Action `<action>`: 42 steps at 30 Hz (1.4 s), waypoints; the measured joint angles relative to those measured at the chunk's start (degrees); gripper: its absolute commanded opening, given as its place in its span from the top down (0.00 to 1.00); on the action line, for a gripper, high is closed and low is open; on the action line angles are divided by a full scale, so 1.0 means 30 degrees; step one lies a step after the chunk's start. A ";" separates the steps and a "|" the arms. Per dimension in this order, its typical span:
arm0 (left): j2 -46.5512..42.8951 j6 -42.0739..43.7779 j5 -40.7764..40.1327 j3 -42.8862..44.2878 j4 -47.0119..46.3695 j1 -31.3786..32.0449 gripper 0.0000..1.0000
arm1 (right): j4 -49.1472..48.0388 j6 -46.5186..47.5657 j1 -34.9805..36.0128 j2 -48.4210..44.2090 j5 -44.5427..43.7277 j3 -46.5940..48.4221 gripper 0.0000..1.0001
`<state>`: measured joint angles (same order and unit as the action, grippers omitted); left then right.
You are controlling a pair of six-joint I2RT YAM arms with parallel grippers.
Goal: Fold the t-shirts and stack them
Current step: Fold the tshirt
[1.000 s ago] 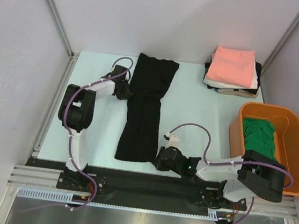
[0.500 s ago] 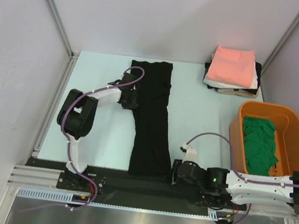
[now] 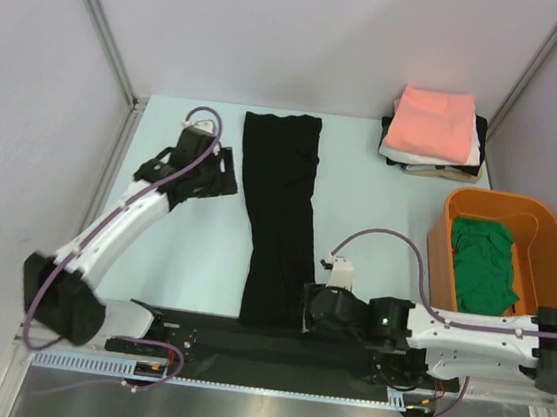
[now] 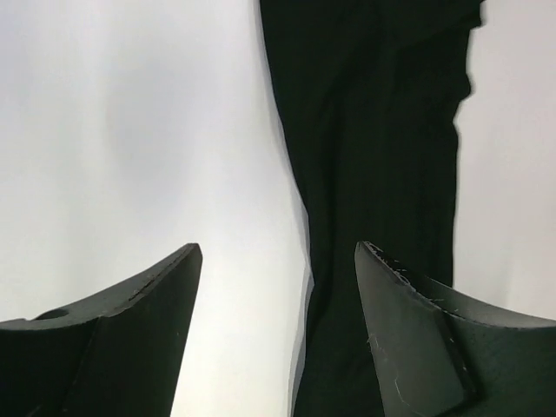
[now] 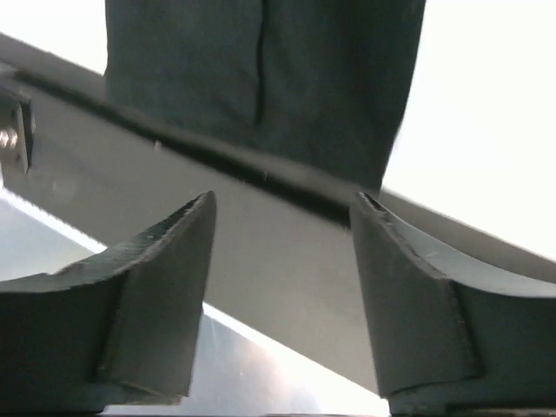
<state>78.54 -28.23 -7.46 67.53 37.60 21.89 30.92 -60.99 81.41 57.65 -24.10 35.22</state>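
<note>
Down the table's (image 3: 193, 249) middle: black shirt (image 3: 279, 219) folded lengthwise into a long narrow strip, both my claws off it.
Strip runs from the far edge to the near edge, ending at the black rail (image 3: 243, 340). It's a bit wider at the far end, w/ faint lengthwise creases. My L claw (image 3: 224, 172) hangs just left of its far half, fingers wide apart, nothing held. My R claw (image 3: 309, 308) sits by the strip's near right corner, also spread wide & empty. Far right corner: pink shirt (image 3: 431, 123) tops a folded pile (image 3: 434, 168) w/ white, black & tan layers under. Beside it, near side, the orange tub (image 3: 548, 224) has a crumpled green shirt (image 3: 481, 267) in it.
</note>
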 measured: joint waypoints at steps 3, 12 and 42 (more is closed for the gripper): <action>-0.2987 0.0335 -0.0357 -0.0590 0.0845 0.0000 0.22 | -0.1785 0.0911 -0.1501 0.1603 0.0780 0.0007 0.39; -1.0550 0.1661 -0.1486 -0.4881 0.3096 0.0000 0.09 | -0.6528 0.2470 -0.3060 0.6404 0.3279 0.0022 0.47; -1.3566 0.2091 -0.2186 -0.5770 0.2200 0.0000 0.07 | -0.5246 0.6550 -0.0423 1.3362 0.2769 1.0695 1.00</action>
<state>37.85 -21.96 -14.02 50.22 44.21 21.89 15.18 -41.34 80.14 97.73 -15.79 67.31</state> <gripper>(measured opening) 0.929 0.013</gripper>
